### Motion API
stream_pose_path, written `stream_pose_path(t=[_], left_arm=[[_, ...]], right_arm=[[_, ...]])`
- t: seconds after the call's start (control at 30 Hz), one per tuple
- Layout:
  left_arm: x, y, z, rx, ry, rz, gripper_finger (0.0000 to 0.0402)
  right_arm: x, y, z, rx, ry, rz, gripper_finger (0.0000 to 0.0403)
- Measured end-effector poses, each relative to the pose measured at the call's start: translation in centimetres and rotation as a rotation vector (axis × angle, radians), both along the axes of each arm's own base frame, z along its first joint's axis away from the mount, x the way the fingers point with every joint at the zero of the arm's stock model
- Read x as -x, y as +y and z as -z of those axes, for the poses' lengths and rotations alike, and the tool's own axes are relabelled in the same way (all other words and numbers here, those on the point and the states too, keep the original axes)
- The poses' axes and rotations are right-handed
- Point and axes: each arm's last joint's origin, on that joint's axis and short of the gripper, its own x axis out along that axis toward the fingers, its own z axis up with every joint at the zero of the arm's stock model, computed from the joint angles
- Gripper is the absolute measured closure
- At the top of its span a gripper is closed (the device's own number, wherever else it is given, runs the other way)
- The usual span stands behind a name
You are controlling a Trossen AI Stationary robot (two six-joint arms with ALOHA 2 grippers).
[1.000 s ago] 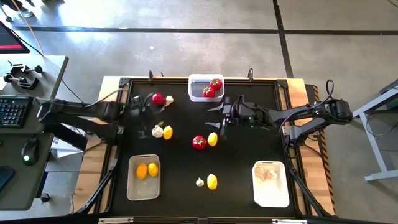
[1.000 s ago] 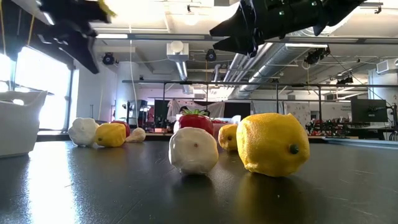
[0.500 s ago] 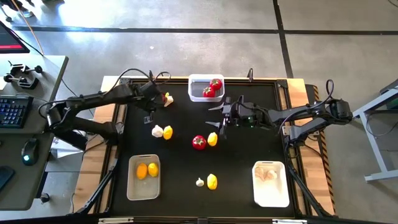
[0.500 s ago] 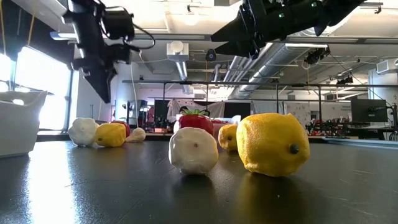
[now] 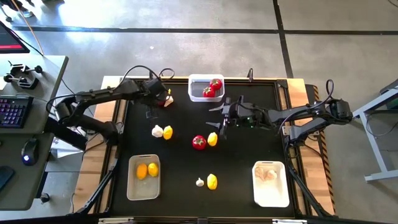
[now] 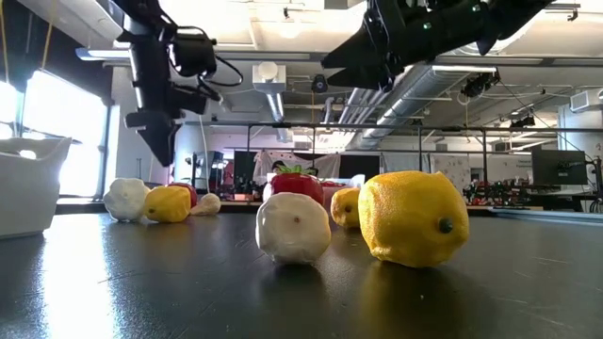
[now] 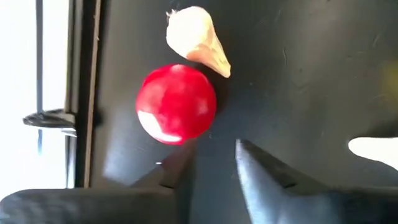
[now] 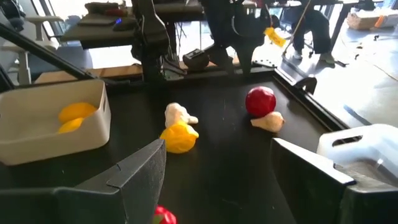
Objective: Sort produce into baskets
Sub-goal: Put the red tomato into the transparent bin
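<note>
My left gripper (image 7: pixel 211 163) hangs open, pointing down, just above a red tomato (image 7: pixel 176 104) that lies beside a garlic bulb (image 7: pixel 198 40) at the table's far left; the arm (image 5: pixel 146 93) partly hides both in the high view. My right gripper (image 5: pixel 217 122) waits open above the table's middle, over a tomato (image 5: pixel 199 142) and a lemon (image 5: pixel 212 139). The clear basket (image 5: pixel 194 88) holds two tomatoes, the beige basket (image 5: pixel 132 180) two lemons, the white basket (image 5: pixel 273 194) garlic.
A garlic bulb (image 5: pixel 157 131) and a lemon (image 5: pixel 168 132) lie left of centre. Another garlic bulb (image 5: pixel 199 182) and lemon (image 5: pixel 212 181) lie near the front edge. A raised rim (image 5: pixel 122 124) borders the black table. Bare table lies between the two near baskets.
My left arm has swung from the table's left side toward the far edge and somewhat right, and sunk, tipping more steeply downward, until its gripper hangs over the far-left tomato and garlic. No produce has moved.
</note>
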Motion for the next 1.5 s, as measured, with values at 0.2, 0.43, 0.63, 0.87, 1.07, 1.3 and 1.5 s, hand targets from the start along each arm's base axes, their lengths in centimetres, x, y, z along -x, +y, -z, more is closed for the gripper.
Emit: stream_pose_path(t=[0.2, 0.43, 0.63, 0.87, 1.07, 1.3, 1.5], left_arm=[[-0.8, 0.6, 1.6, 0.007, 0.033, -0.094, 0.0171], [-1.4, 1.4, 2.5, -0.004, 0.016, -0.121, 0.0101], [-1.1, 3.2, 3.1, -0.003, -0.014, -0.193, 0.0099], [-0.7, 4.8, 4.4, 0.015, 0.001, -0.253, 0.0099], [-1.1, 5.8, 5.5, -0.009, 0.005, -0.262, 0.0099], [-1.3, 6.2, 6.1, -0.017, 0.004, -0.294, 0.0115], [-1.3, 6.2, 6.1, -0.016, -0.005, -0.308, 0.0158]], right_arm=[[0.1, 0.0, 0.4, -0.026, 0.035, 0.007, 0.0124], [0.1, 0.0, 0.4, -0.024, 0.035, 0.006, 0.0124], [0.1, 0.0, 0.4, -0.015, 0.036, 0.004, 0.0124], [0.1, 0.0, 0.4, -0.003, 0.038, 0.0, 0.0124], [0.1, 0.0, 0.4, -0.001, 0.038, 0.0, 0.0124], [0.1, 0.0, 0.4, -0.001, 0.038, -0.001, 0.0124], [0.1, 0.0, 0.4, -0.001, 0.038, 0.0, 0.0124]])
